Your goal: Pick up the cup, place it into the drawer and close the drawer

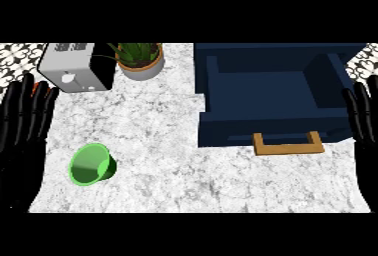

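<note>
Head view looks steeply down on a white marbled desk (184, 165). Taking the dark blue drawer (273, 95) as the landmark: it stands pulled open at the upper right of the desk, its hollow inside showing, with a tan wooden handle (288, 145) jutting from its front panel toward the viewer.

Well to the left of the drawer and nearer the viewer lies the green cup (92, 165), tipped on its side on the desk, its open mouth facing the left. Nothing touches it.

Left of the drawer, near the far edge of the desk, stands a potted plant (140, 60) in a grey pot with an orange rim, green spiky leaves rising from it. Farther left of the drawer, just beside the plant, sits a silver and black toaster (74, 70).

Far to the left of the drawer, at the view's left edge, the left robot hand (22, 130) rests with its black fingers straight, apart and pointing up, holding nothing; it is apart from the cup. Just right of the drawer, at the view's right edge, the right robot hand (363, 115) shows likewise with straight fingers pointing up, spread and holding nothing, overlapping the drawer's right wall in the view.
</note>
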